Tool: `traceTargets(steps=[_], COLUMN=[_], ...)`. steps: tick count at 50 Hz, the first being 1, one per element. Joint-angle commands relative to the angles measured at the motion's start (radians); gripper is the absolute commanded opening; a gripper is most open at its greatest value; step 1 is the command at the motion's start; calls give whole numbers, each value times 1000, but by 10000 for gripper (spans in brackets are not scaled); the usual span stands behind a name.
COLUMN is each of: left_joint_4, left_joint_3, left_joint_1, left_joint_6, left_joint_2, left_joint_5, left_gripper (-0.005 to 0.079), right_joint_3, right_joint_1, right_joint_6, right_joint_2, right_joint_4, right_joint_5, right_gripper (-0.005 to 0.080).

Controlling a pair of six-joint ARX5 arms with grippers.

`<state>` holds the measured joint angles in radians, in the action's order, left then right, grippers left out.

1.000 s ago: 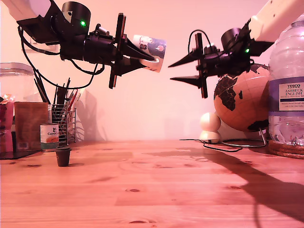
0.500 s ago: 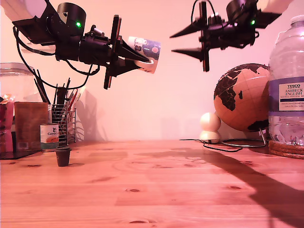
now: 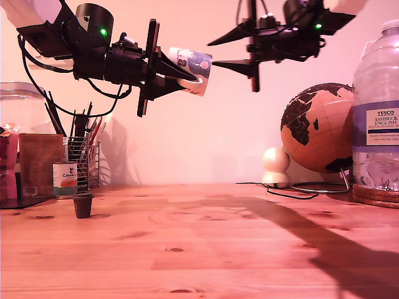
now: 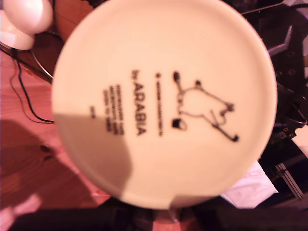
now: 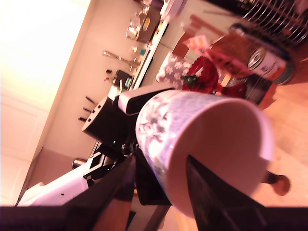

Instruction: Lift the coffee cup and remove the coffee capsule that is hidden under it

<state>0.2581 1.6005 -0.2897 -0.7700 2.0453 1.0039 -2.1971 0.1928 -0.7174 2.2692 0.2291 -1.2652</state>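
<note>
The coffee cup [image 3: 194, 62], white with dark drawings, hangs high at the exterior view's left, lying on its side with my first gripper [image 3: 192, 73] shut on it. Its printed base [image 4: 163, 101] fills the first wrist view. My second gripper [image 3: 212, 53] stands open at the same height, coming from the exterior view's right, with its fingertips just at the cup's end. In the second wrist view the cup [image 5: 211, 139] sits right before that gripper [image 5: 161, 160]. The coffee capsule [image 3: 82, 204], small and dark, stands uncovered on the wooden table at the exterior view's left.
A small labelled tin can [image 3: 65, 179] stands just behind the capsule, beside a wire utensil holder [image 3: 84, 159] and a glass jar [image 3: 22, 103]. At the exterior view's right are a globe [image 3: 318, 128], a large water bottle [image 3: 377, 112] and cables [image 3: 280, 190].
My second gripper has risen and moved toward the exterior view's left, up to the cup's end. The first gripper with the cup has barely shifted.
</note>
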Motion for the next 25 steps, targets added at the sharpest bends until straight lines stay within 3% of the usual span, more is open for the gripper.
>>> traceTargets(steps=[1,25], left_joint_4=[27,27], left_joint_3=[16,16], left_joint_1=[-13,-43], left_joint_6=[14,11], left_joint_2=[-3,-3], left_joint_5=[10,13], left_gripper=[-22,-22], right_joint_3=[9,9], right_joint_1=[3,35], right_joint_6=[8,18], right_joint_2=[-15,-15], right_joint_4=[-6,-2], right_joint_5=[3,7], right_gripper=[304,280])
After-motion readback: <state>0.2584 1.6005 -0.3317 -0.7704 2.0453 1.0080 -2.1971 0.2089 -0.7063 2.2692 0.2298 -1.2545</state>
